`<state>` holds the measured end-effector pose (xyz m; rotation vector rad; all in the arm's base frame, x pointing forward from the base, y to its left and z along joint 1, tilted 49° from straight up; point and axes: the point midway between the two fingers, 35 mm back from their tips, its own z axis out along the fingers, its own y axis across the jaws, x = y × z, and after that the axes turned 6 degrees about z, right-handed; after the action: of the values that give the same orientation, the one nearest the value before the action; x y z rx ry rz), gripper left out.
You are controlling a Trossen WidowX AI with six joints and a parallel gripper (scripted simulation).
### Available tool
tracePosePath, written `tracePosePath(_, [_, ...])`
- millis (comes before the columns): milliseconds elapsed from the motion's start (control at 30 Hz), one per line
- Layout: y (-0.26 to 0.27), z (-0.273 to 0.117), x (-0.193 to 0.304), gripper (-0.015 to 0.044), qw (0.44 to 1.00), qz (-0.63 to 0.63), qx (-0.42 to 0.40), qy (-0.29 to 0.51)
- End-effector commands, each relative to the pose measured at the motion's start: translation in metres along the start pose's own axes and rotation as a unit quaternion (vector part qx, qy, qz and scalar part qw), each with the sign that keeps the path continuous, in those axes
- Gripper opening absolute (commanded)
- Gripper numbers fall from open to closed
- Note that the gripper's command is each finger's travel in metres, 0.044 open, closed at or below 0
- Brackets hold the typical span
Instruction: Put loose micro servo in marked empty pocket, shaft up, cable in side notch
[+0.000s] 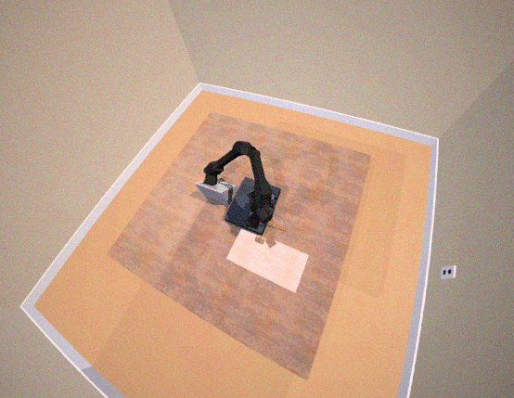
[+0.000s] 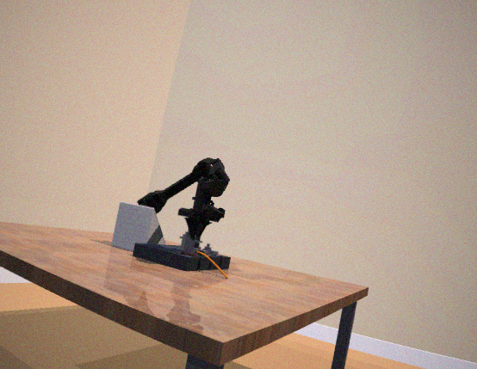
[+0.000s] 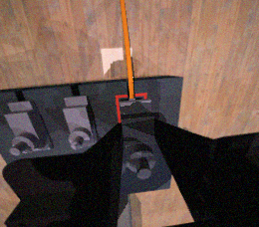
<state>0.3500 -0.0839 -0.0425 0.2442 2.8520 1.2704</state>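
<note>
item: gripper (image 3: 137, 149). state: closed on the servo (image 3: 138, 149), fingers held partway apart by its body; they fill the lower half of the wrist view as two dark wedges.

item: servo. place: centre of the wrist view, shaft (image 3: 143, 172) facing the camera, hence pointing up. its far end covers most of the pocket (image 3: 132, 102), whose red outline shows only along the top and left. in the exterior view it appears low over the deck (image 2: 164, 252), at centre frame; whether it touches or has begun to enter cannot be told. ears not distinguishable.

item: cable (image 3: 128, 47). orange, runs from the servo's far end straight to the top edge of the wrist view, out across the deck edge and over the table (image 2: 259, 298). the notch cannot be made out.

item: two seated servos (image 3: 48, 129). left of the pocket on the same deck.

risks, as judged:
- servo seems offset toward the lower frame relative to the outline; pressing down so could catch an edge on the rim and leave it tilted.
- cable may miss the notch and be pinched under an ear, holding that ear off the deck.
- letting go before full seating would leave it proud.
- fingers could graze the nearest seated servo on opening.
</note>
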Motion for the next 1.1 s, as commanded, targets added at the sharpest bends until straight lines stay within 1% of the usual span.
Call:
tracePosePath(0, [-0.001, 0.001, 0.001, 0.0, 1.0, 0.004, -0.002, -0.002])
tracePosePath(267, [-0.001, 0.002, 0.001, 0.0, 1.0, 0.004, -0.003, -0.002])
tracePosePath(1067, [0.0, 0.025, 0.001, 0.0, 1.0, 0.004, -0.003, -0.002])
